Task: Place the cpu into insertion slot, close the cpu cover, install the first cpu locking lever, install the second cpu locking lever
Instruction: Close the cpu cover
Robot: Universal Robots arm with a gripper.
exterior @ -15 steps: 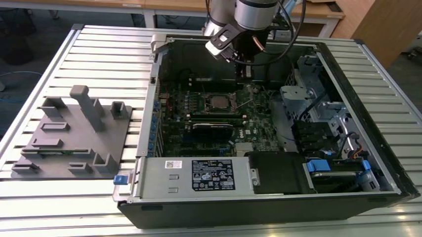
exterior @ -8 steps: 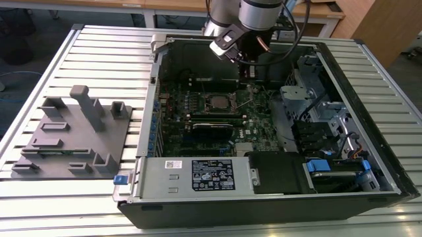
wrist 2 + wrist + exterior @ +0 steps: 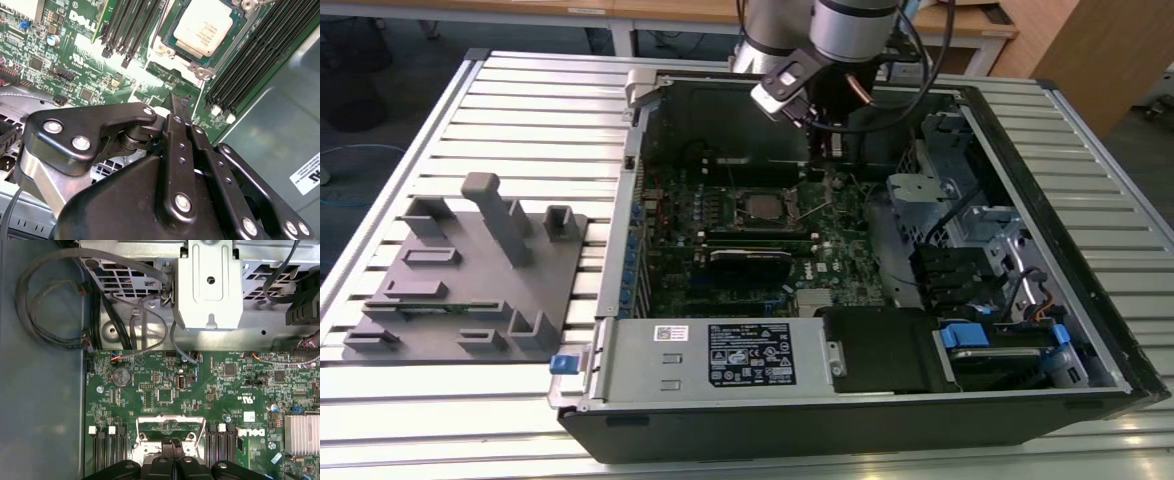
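With cpu [image 3: 205, 27] already seated in insertion slot [image 3: 165, 42] and claw [image 3: 179, 107] pinched fully shut on nothing, just beside the seemingly raised cpu cover [image 3: 170, 419], best to press the shut claw square on the cover's free edge, bring it down slow, stay off the chip top.

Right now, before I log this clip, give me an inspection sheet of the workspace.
Surface: slatted metal table carrying an open computer case.
Job's things: cpu lies in the insertion slot.
Clutter: grey fixture block on the exterior view's left.
Grippers: gripper, fingers together, over the motherboard beside the slot.
Cables: grey cables looped beside the motherboard.
Surroundings: wooden desks behind the table.
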